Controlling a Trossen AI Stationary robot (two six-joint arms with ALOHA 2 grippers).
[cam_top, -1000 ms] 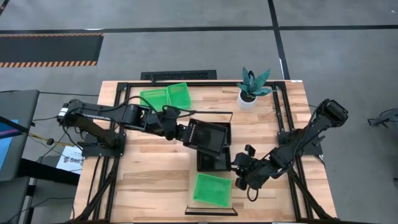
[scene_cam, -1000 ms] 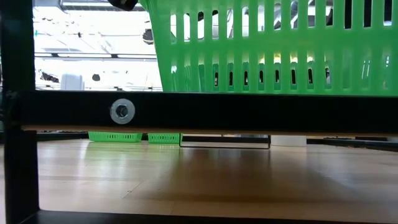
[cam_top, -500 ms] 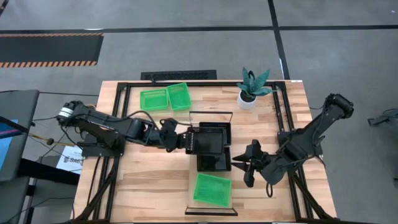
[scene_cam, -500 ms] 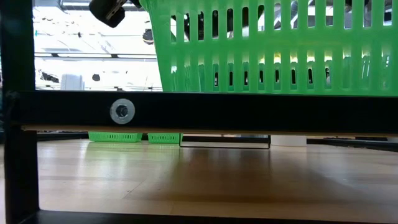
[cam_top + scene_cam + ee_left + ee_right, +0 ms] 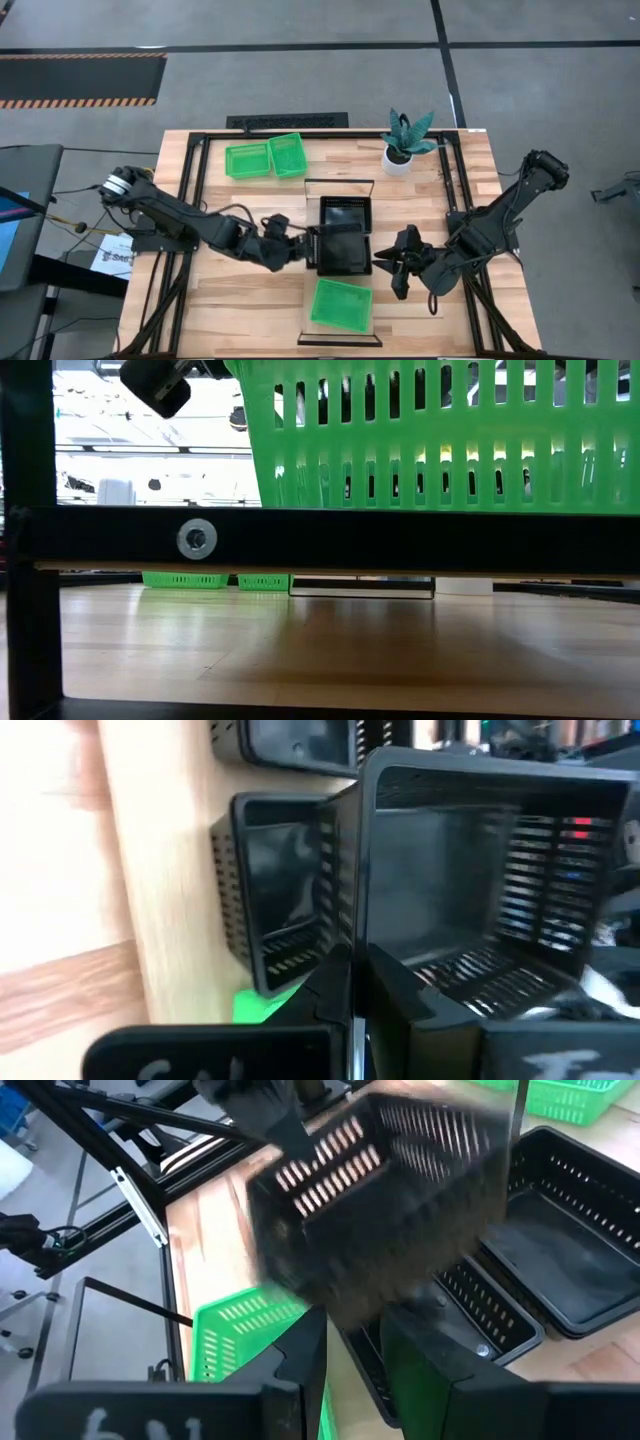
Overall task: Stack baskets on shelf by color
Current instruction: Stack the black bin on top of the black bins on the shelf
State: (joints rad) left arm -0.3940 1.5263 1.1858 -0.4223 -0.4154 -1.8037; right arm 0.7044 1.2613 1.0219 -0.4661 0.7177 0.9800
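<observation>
Left gripper (image 5: 303, 246) clamped shut on black basket's (image 5: 343, 250) left rim, holding it over the shelf (image 5: 340, 184), directly above another black basket. Right gripper (image 5: 397, 268) half open, empty, waits just right.

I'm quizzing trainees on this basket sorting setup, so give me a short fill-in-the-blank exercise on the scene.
1. The left gripper is shut on a ____ basket.
2. The potted plant stands at the table's far ____ corner.
3. Two ____ baskets sit side by side on the far left of the table.

Missing words: black; right; green
</observation>
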